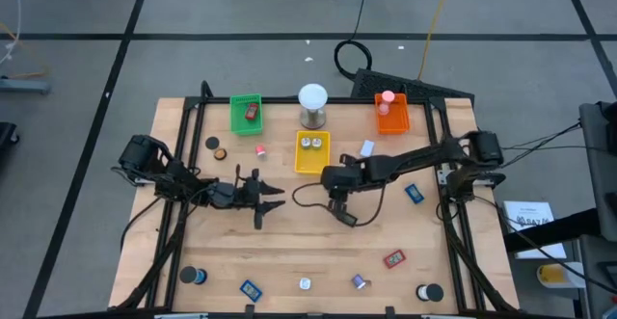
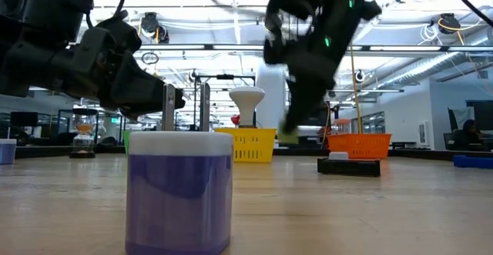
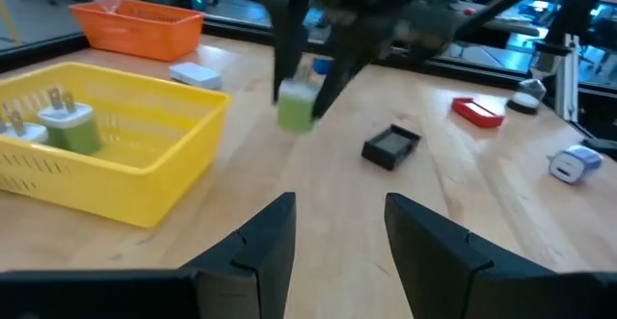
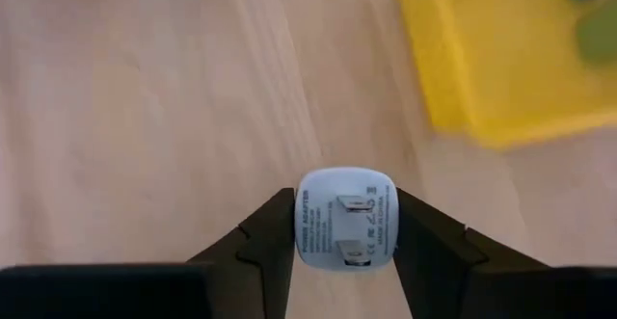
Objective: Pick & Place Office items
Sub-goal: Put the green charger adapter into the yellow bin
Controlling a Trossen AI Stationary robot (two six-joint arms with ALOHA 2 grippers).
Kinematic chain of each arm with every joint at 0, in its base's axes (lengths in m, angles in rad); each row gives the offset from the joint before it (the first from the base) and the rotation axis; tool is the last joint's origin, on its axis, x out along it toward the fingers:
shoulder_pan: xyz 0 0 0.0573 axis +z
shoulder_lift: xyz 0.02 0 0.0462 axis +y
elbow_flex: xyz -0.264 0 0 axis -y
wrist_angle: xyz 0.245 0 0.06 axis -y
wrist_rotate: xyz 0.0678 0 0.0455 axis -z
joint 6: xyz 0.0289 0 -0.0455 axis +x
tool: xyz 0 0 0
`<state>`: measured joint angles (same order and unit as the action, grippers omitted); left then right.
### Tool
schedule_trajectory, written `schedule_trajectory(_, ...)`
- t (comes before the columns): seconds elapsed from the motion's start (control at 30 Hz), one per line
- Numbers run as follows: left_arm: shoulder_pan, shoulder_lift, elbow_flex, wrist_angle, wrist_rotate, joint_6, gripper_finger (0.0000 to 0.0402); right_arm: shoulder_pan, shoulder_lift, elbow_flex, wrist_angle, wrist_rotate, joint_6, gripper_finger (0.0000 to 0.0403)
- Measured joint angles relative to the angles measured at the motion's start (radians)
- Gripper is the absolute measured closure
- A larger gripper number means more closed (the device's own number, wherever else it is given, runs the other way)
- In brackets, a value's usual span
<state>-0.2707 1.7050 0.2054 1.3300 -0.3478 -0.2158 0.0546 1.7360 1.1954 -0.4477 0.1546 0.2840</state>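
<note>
My right gripper point(image 1: 334, 201) hangs over the table's middle, just near of the yellow tray point(image 1: 311, 165), and is shut on a small white-green plug adapter point(image 4: 347, 218), which also shows in the left wrist view point(image 3: 296, 107). Two similar adapters point(image 3: 58, 126) lie in the yellow tray. My left gripper point(image 3: 337, 232) stands open left of centre, low over the table, pointing toward the right gripper with nothing between its fingers. A black piece point(image 3: 390, 146) and a red piece point(image 3: 479, 112) lie flat on the wood beyond it. My right gripper pinches the adapter by two opposite sides point(image 4: 307, 221) between its two fingers. The pronged face point(image 4: 362, 225) is turned back toward the wrist. The fingers slant down from the table's right side. The adapter hangs lifted clear of the table point(image 2: 289, 134).
A green tray point(image 1: 247, 113), a white-domed cylinder point(image 1: 312, 105) and an orange tray point(image 1: 392, 115) stand along the far side. Small items lie scattered near the front edge, among them a blue-and-white roll point(image 2: 179, 189). Bare wood lies between the two grippers.
</note>
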Motion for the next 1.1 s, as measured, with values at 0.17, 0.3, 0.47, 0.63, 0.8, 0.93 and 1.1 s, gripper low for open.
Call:
schedule_trajectory(0.17,0.0,0.0,0.0,0.009,-0.003,0.0,0.0241,-0.036,-0.03,0.111,-0.037,0.021,0.039,0.0269)
schedule_trajectory(0.3,0.0,0.0,0.0,0.012,-0.006,0.004,0.0241,-0.089,0.026,0.236,-0.075,0.027,-0.018,0.027)
schedule_trajectory(0.47,0.0,0.0,0.0,0.003,-0.012,0.005,0.0241,-0.165,0.128,0.344,-0.126,-0.006,-0.102,0.027)
schedule_trajectory(0.63,0.0,0.0,0.0,0.001,-0.012,0.01,0.0241,-0.226,0.225,0.398,-0.138,-0.028,-0.195,0.0269)
schedule_trajectory(0.8,0.0,0.0,0.0,0.002,-0.012,0.011,0.0241,-0.26,0.292,0.417,-0.107,-0.061,-0.249,0.0269)
schedule_trajectory(0.93,0.0,0.0,0.0,0.003,-0.012,0.011,0.0241,-0.273,0.333,0.415,-0.079,-0.056,-0.29,0.0268)
schedule_trajectory(1.1,0.0,0.0,0.0,0.004,-0.011,0.009,0.0241,-0.279,0.358,0.417,-0.032,-0.076,-0.338,0.0267)
